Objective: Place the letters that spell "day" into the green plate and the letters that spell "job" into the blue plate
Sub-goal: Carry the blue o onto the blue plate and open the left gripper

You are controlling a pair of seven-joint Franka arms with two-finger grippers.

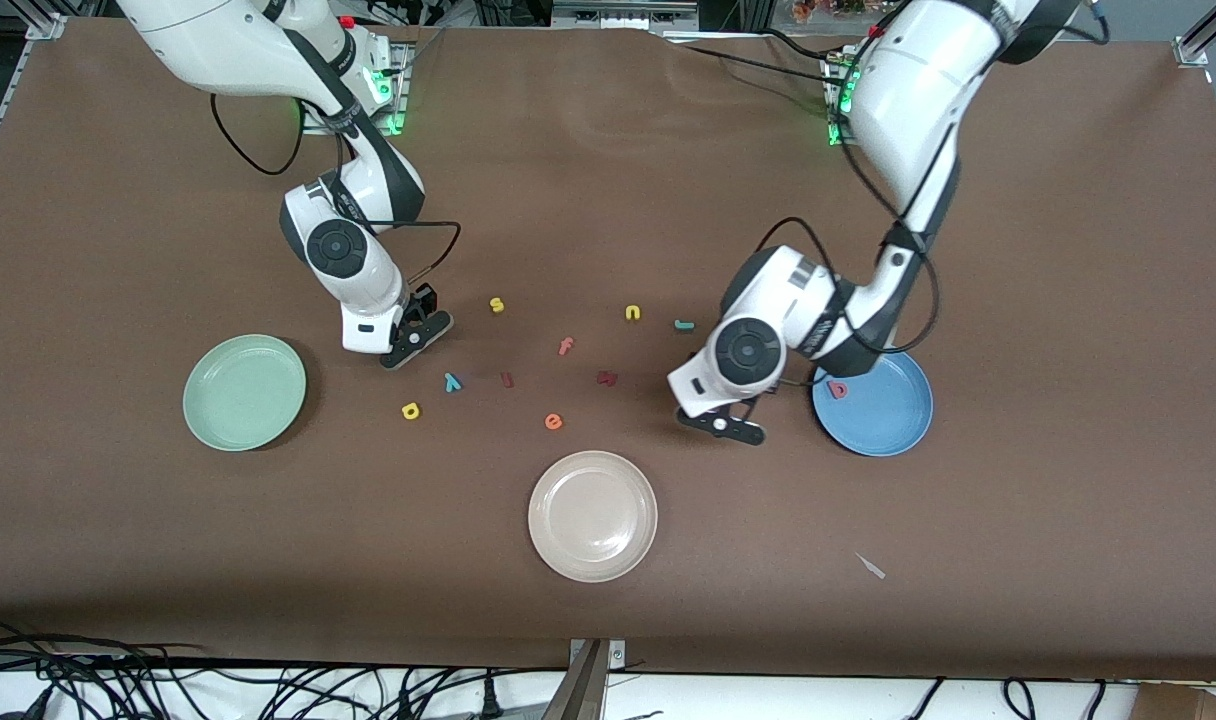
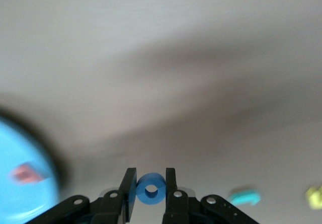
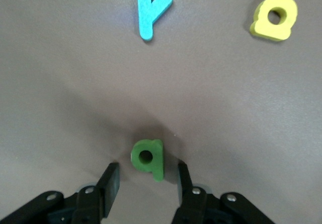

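A brown bench [image 1: 608,600] carries three plates: the green plate [image 1: 244,392] toward the right arm's end, the blue plate [image 1: 873,404] toward the left arm's end, and a cream plate [image 1: 593,515] between them, nearest the front camera. Small foam letters lie scattered across the middle: a yellow "s" [image 1: 497,305], yellow "n" [image 1: 633,313], salmon "f" [image 1: 565,346], orange "e" [image 1: 553,421], teal "y" [image 1: 452,381] and a yellow round-bowled letter [image 1: 410,410].

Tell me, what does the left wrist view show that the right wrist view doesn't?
Only the left wrist view: the left gripper shut on the blue "o", the blue plate holding the pinkish-red "b", and the teal "j".
Only the right wrist view: the right gripper, open around the green "d", with the teal "y" and yellow "a".
Both: the brown table.
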